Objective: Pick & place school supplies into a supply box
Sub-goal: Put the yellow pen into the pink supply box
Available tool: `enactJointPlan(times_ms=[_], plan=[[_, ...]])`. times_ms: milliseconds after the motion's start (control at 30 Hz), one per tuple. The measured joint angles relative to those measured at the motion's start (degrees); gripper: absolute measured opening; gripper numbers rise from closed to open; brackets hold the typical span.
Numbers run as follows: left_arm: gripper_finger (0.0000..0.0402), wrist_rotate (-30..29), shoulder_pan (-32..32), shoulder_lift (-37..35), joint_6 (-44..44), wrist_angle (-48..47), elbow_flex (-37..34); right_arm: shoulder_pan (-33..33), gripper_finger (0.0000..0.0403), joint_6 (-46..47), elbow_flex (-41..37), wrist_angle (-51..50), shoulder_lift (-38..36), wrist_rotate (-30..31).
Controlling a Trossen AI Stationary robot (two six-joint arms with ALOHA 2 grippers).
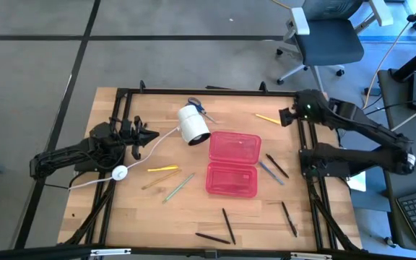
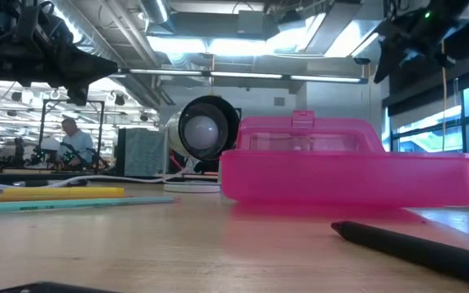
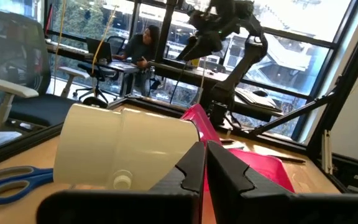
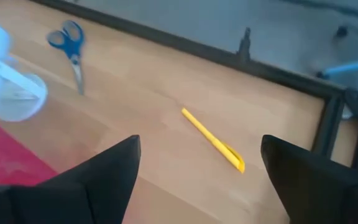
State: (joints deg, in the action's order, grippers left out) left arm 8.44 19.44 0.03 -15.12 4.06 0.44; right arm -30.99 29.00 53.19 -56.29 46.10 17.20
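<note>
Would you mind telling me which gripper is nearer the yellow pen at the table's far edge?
Right. The right gripper hovers just beside the yellow pen, fingers open. The left gripper waits across the table, beyond the white cylinder.

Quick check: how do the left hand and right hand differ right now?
The left hand is shut and empty, with its fingers pressed together; the right hand is open wide. The left hand sits at the table's left side beside the white cylinder; the right hand hovers at the far right edge, over a yellow pen. Neither holds anything.
</note>
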Motion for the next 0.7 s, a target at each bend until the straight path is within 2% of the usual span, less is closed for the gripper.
enactJointPlan(times_ms=[167,333,467,700], plan=[[0.0008,0.00,0.00,0.00,0.41,-0.01,0.01,-8.12,0.0311,-4.56,0.00,0.19,5.64,-5.17],[0.0011,-0.01,0.00,0.02,0.42,-0.01,-0.01,-13.46,0.0289,-14.39,0.00,0.28,13.27,-8.76],[0.0012,0.00,0.00,0.02,0.39,-0.01,0.00,-15.84,0.0283,-18.17,0.00,0.49,20.22,-12.75],[0.0012,-0.01,0.00,0.01,0.31,-0.01,0.00,-16.75,0.0282,-20.94,0.00,4.51,31.76,-12.84]])
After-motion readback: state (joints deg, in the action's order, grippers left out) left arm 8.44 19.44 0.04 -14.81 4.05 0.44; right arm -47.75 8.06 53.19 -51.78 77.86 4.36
